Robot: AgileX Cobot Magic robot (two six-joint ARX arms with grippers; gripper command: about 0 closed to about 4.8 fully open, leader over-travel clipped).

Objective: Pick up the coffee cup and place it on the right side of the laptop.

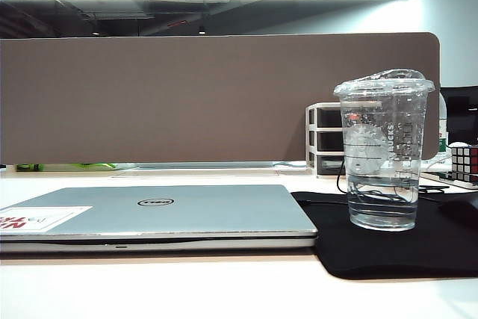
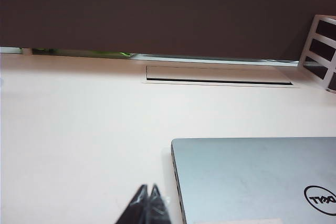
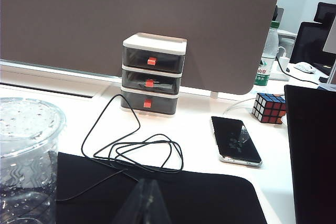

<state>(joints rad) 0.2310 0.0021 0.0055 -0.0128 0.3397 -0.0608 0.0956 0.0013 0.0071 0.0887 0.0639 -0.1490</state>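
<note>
Nothing of the lift shows yet, operator: the coffee cup (image 1: 384, 151) stands upright on the black mat (image 1: 418, 248), and neither arm appears in the exterior view at all. Mind you, that mat lies just beside the laptop's (image 1: 160, 214) right edge, so the cup is already on the side the task names; whether that counts as placed or as the starting spot, you cannot settle from these pictures. Your left end effector (image 2: 148, 205) shows only its dark fingertips, nearly closed with a slight gap left between them, hanging just off the laptop's (image 2: 252, 177) near corner over bare surface (image 2: 79, 129), with the cup nowhere in its view. Your right end effector (image 3: 143, 203) shows its tips meeting, so it reads as clenched on nothing; it is held well above the mat (image 3: 199, 198), with the cup's lid and rim (image 3: 29, 124) close off to one side of it and a loose black cable (image 3: 134, 148) trailing out ahead. Beyond that lie a phone (image 3: 236, 141), a small drawer unit (image 3: 152, 74) and a puzzle cube (image 3: 269, 108), all well clear of the cup. My read: the right arm is the nearer one, and it would need its fingers spread before any grasp.
</note>
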